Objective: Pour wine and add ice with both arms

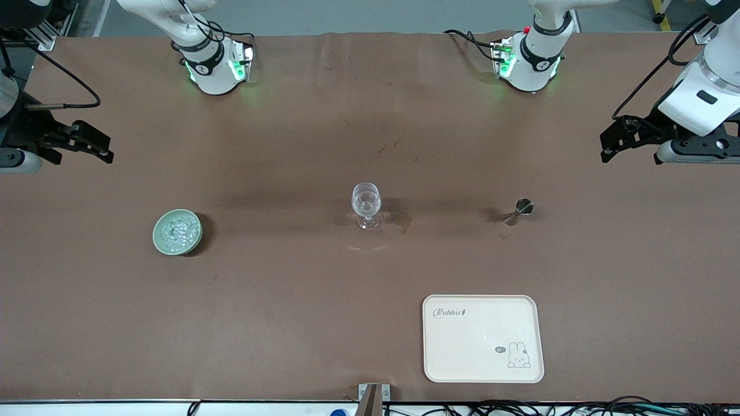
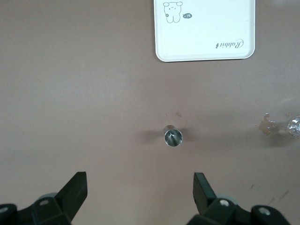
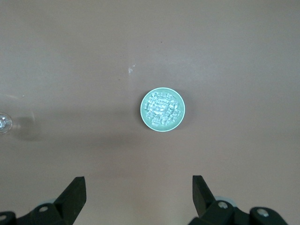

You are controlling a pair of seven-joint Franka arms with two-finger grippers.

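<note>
While both arms wait raised at the two ends of the worktop [image 1: 289,323], we log the layout on its brown cover. The stemmed glass [image 1: 366,205] stands upright at the centre, clear, with a faint stain on the cover just beside its foot.

Taking the glass as the dial's hub in the front view, the pale green bowl [image 1: 177,231] sits out at about 9 o'clock, toward the right arm's end. The ice [image 1: 177,230] fills the bowl as a heap of small clear lumps; the right wrist view looks straight down on it [image 3: 162,108].

At about 3 o'clock, toward the left arm's end, stands a small metal jigger [image 1: 518,211], well apart from the glass. At about 5 o'clock, nearer the front camera, lies a cream tray [image 1: 483,370] printed with a rabbit.

The right gripper [image 3: 138,194] hangs over bare cover near the bowl, jaws spread wide and holding nothing. The left gripper [image 2: 140,191] hangs likewise near the jigger [image 2: 172,137], jaws wide and holding nothing.
</note>
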